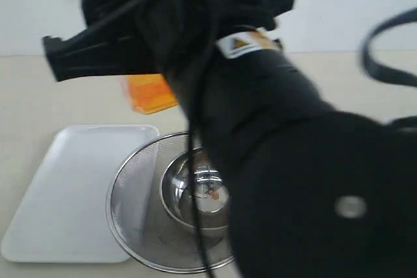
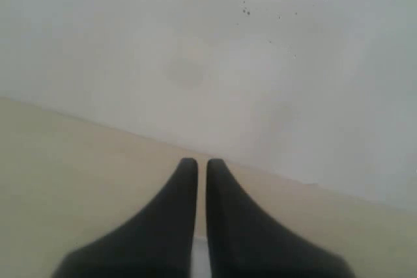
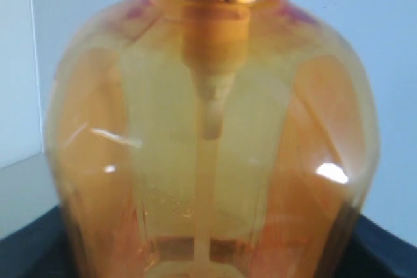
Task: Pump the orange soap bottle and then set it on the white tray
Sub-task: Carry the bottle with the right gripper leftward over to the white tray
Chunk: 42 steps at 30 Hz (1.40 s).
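The orange soap bottle point(image 3: 208, 135) fills the right wrist view; it is translucent, with the white dip tube down its middle and the collar at its neck. My right gripper point(image 3: 208, 258) is shut on its body, and the dark fingers point(image 3: 29, 245) show at both sides. From outside, only the bottle's lower part point(image 1: 151, 93) and a bit of orange near the top show behind the black right arm point(image 1: 273, 128). The pump head is hidden. The white tray point(image 1: 65, 193) lies flat at the front left. My left gripper point(image 2: 201, 164) is shut on nothing and points at the wall.
A round steel mesh strainer point(image 1: 133, 213) with a shiny bowl point(image 1: 195, 190) in it overlaps the tray's right edge. The right arm hides much of the right side of the scene. A pale wall point(image 2: 208, 50) stands behind the beige table point(image 2: 78, 174).
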Available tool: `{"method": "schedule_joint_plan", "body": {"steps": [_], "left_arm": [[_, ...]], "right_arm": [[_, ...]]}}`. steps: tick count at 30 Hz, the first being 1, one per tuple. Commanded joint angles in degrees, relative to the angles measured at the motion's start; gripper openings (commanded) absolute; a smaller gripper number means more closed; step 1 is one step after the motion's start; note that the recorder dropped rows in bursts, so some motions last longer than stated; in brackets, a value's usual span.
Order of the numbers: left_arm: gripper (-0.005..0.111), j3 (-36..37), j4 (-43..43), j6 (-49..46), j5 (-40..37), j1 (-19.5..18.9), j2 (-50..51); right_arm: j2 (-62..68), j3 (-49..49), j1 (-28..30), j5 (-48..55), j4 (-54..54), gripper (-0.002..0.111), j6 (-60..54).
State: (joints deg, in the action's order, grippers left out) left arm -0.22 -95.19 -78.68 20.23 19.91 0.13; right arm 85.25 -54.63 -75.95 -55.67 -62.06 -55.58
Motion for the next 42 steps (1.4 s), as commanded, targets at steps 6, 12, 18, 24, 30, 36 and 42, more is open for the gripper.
{"method": "schedule_joint_plan", "body": {"steps": [6,12,18,24,30,36,42], "left_arm": [[0.005,0.22,0.18,0.32,2.20,-0.15,-0.13],[0.005,0.22,-0.12,0.72,3.94,-0.15,-0.13],[0.005,0.22,-0.12,0.74,3.77,-0.15,-0.13],[0.005,0.22,-0.01,0.74,3.77,-0.15,-0.13],[0.005,0.22,0.00,0.74,3.28,-0.15,-0.13],[0.005,0.22,0.09,0.74,2.28,-0.15,-0.13],[0.005,0.22,0.09,0.74,2.28,-0.15,-0.13]], "right_arm": [[16.75,-18.25,0.00,0.39,4.48,0.000,4.42],[29.03,-28.19,1.69,0.58,0.06,0.000,5.76],[36.79,-32.06,2.35,-1.58,-3.84,0.000,8.11],[40.27,-32.83,2.35,-3.50,-8.69,0.000,7.90],[41.40,-32.83,2.25,-1.93,-9.72,0.000,8.91],[41.40,-32.83,2.25,-0.68,-11.37,0.009,8.64],[41.40,-32.83,2.25,1.07,-11.49,0.066,8.64]]}}
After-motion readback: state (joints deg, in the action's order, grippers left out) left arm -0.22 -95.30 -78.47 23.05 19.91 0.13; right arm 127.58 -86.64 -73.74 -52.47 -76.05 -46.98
